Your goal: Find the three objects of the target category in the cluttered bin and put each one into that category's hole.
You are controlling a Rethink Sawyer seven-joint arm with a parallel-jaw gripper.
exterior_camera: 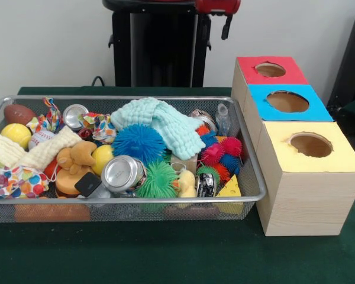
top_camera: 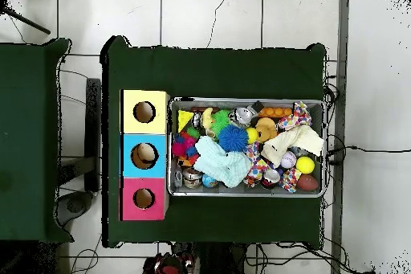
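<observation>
You had the silver wire-mesh bin (exterior_camera: 248,195) mid-tabletop, one clear wrinkled plastic bottle (exterior_camera: 223,120) at its box-side end. Gripper (top_camera: 173,267) drawn back; whether spread, I could not tell.

Even, bright indoor light, soft shadows only. A silver can (exterior_camera: 123,174) in the bin (exterior_camera: 255,195) shows mild glare. Front view is slightly soft throughout.

I see the bin (exterior_camera: 248,192) packed full, a mint cloth (exterior_camera: 165,125) heaped over the middle; bare green bench (exterior_camera: 165,254) lies open around it.
</observation>
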